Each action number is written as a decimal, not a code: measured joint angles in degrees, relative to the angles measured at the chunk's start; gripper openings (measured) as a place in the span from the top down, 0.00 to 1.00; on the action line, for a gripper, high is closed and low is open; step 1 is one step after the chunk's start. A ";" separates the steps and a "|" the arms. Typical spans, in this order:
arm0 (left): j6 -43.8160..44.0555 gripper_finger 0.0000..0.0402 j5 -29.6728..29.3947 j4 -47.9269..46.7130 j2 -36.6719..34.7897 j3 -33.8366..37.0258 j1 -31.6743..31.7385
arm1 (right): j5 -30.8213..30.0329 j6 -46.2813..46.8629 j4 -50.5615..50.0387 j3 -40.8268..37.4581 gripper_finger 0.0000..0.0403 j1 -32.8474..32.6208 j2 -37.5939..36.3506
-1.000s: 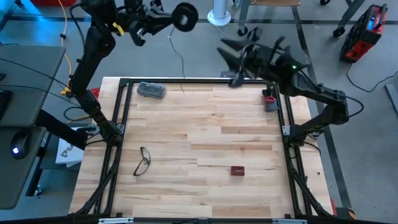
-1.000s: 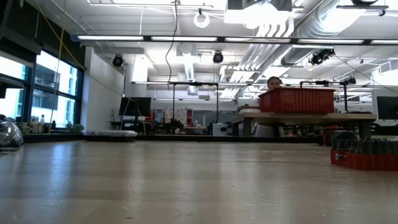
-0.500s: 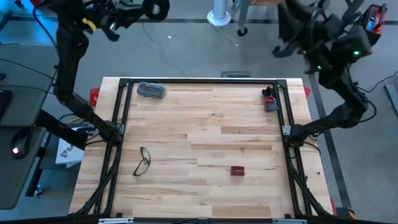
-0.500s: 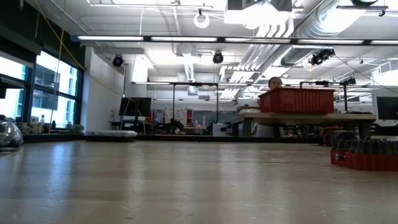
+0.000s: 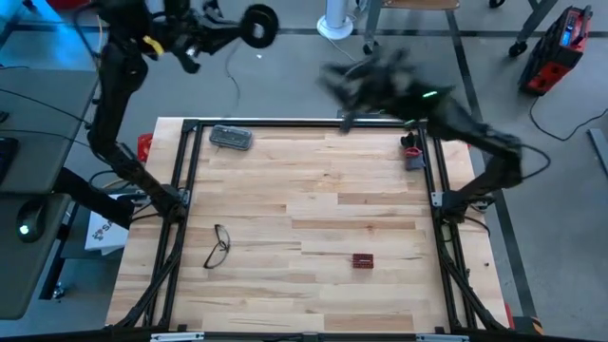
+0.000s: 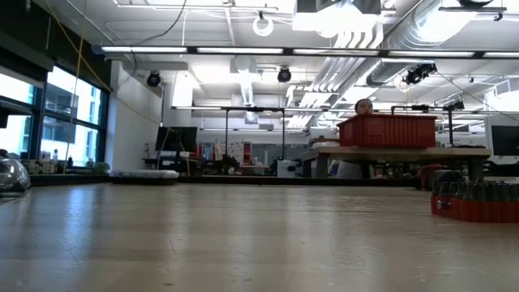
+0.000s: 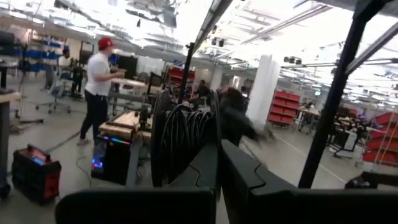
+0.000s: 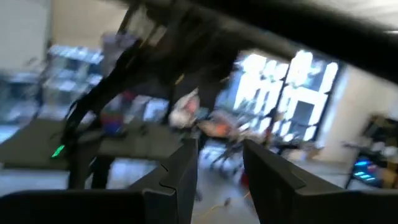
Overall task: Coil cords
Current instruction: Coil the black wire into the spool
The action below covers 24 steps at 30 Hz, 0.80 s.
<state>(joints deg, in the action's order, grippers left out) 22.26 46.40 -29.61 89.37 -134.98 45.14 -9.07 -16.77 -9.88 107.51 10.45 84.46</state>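
Both tools hang beyond the table's far edge: left tool pinching reel, right tool parted.

The wooden table bears eyeglasses, a red block, and a grey case.

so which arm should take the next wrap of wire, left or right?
Right, probably. The left pincer is shut on the reel, held beyond the table's far edge, wire trailing below. The right pincer is free, blurred mid-swing nearby.
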 joint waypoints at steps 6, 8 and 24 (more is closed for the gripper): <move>-2.89 1.00 -4.34 -2.70 1.00 -0.01 -6.71 | 4.93 -0.09 9.29 0.09 0.70 -2.33 5.66; -4.52 1.00 -5.86 -6.45 1.05 -0.04 -8.38 | 4.92 -0.13 11.99 0.21 0.70 -2.57 5.49; -1.65 1.00 -15.54 7.61 2.69 -0.02 -17.08 | 15.63 4.78 -6.88 0.01 0.70 1.58 2.53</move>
<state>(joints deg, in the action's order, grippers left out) 20.61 30.87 -22.00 92.06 -135.00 28.05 6.56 -11.99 -16.76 107.52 12.03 87.00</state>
